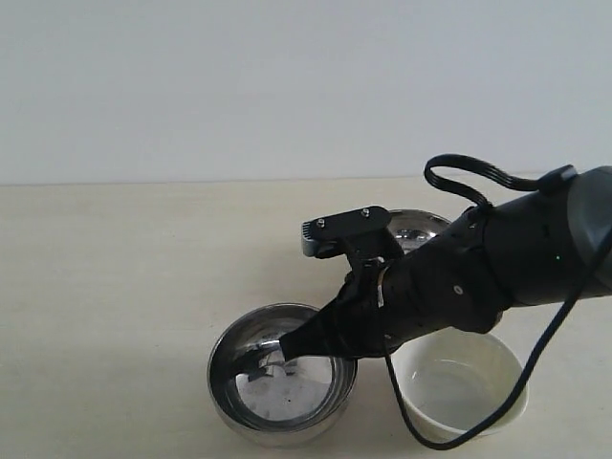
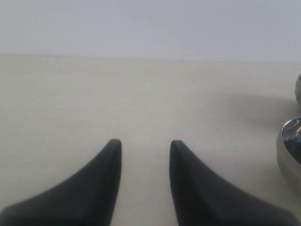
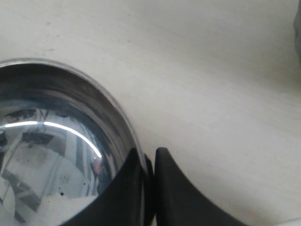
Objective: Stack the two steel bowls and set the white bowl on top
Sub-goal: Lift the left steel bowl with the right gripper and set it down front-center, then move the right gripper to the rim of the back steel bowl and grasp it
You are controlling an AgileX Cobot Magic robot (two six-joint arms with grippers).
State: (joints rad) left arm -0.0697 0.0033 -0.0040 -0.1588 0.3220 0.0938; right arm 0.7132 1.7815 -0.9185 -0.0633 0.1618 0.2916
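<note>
A steel bowl (image 1: 277,390) stands at the front of the table, left of the white bowl (image 1: 459,387). My right gripper (image 1: 287,346) is shut on this steel bowl's rim (image 3: 120,110), one finger inside the bowl and one outside, as the right wrist view (image 3: 149,153) shows. The second steel bowl (image 1: 418,229) sits further back, partly hidden behind the right arm. My left gripper (image 2: 143,143) is open over bare table with nothing between its fingers; it does not show in the exterior view. A steel bowl's side (image 2: 289,150) shows at the edge of the left wrist view.
The beige table (image 1: 124,277) runs back to a pale wall. The right arm's black cable (image 1: 535,354) loops down over the white bowl's rim.
</note>
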